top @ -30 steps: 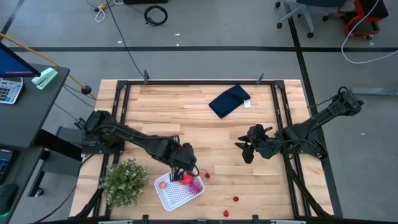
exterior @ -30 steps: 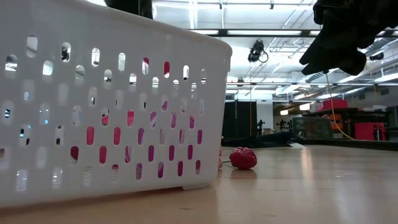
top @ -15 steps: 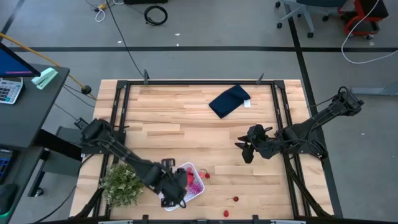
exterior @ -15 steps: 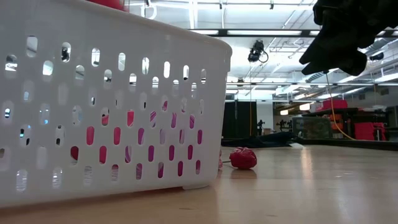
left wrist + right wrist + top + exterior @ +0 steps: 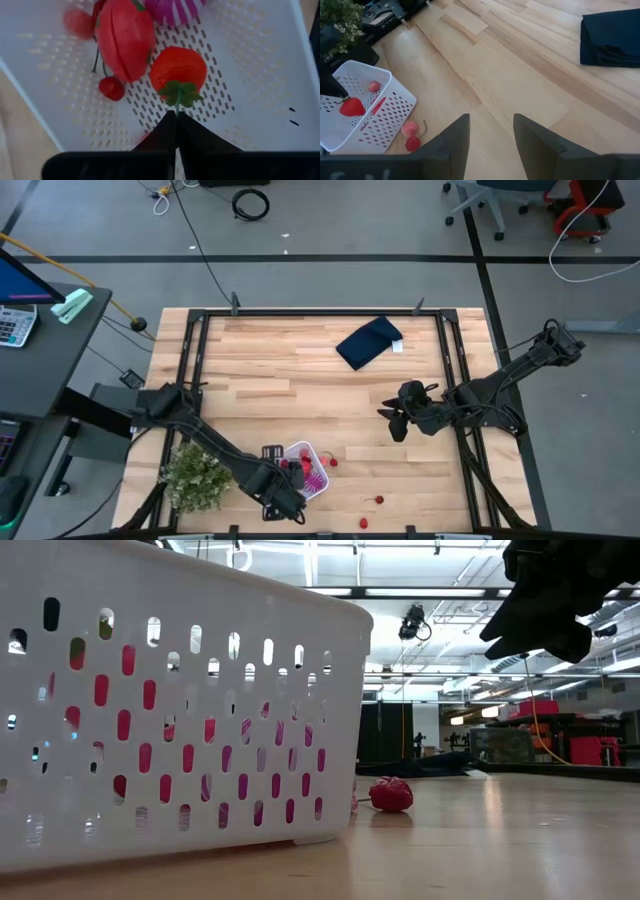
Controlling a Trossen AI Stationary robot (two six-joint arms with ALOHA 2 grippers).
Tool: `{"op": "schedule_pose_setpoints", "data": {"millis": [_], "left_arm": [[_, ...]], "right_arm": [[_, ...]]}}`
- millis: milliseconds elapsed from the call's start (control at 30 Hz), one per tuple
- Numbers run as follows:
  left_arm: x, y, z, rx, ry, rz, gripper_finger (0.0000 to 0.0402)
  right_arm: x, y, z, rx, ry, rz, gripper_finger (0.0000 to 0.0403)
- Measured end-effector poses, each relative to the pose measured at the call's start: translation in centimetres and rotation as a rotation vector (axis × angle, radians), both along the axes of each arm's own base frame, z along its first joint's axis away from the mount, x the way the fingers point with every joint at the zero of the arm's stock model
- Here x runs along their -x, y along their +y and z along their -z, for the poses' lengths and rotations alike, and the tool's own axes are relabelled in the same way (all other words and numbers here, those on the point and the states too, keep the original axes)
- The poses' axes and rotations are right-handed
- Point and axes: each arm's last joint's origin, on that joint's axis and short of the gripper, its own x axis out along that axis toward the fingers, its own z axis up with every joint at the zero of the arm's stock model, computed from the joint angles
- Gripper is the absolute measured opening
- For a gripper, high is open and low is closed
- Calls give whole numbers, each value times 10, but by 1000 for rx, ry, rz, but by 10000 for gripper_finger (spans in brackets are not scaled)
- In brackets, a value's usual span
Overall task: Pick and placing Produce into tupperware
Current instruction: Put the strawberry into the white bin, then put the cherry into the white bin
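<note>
The white perforated tupperware (image 5: pixel 304 451) sits near the table's near edge, next to the green plant. In it lie a big strawberry-like piece (image 5: pixel 125 37), a magenta spiky piece (image 5: pixel 175 6) and a cherry (image 5: pixel 111 87). My left gripper (image 5: pixel 176 116) is above the tupperware's near side (image 5: pixel 283 502), shut on a round red fruit (image 5: pixel 178 70). Loose red fruits lie on the wood (image 5: pixel 332 462) (image 5: pixel 378 500) (image 5: pixel 362 523). My right gripper (image 5: pixel 490 120) is open and hovers over the table's right half (image 5: pixel 393 420), touching nothing. My left gripper pinches the round red fruit's green stem (image 5: pixel 176 102) between its two fingertips, coming from above and pointing down. The fruit hangs below the fingers inside the tupperware's walls (image 5: pixel 351 106), clear of the perforated floor (image 5: pixel 250 75).
A green bushy plant (image 5: pixel 195 475) stands just left of the tupperware. A dark navy folded cloth (image 5: pixel 368 341) lies toward the far edge. Two red fruits (image 5: pixel 410 128) rest just right of the tupperware. Bare wood stretches across the table's middle and far left.
My left gripper, shut on the red fruit the whole time, has moved from the tupperware's far side toward the table's near edge and come down. The fruit now hangs inside the tupperware's walls, where before it was above the rim.
</note>
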Motion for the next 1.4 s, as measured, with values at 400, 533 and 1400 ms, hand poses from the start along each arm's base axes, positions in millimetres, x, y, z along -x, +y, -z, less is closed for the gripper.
{"op": "schedule_pose_setpoints", "data": {"millis": [400,533,1400], "left_arm": [[-4,0,-1,11,-28,48,114],[-7,4,-10,9,-23,29,128],[21,154,-224,-480,-419,-100,74]], "right_arm": [[0,0,0,0,0,0,160],[0,0,0,-1,-1,-1,160],[-45,109,43,143,-371,-362,160]]}}
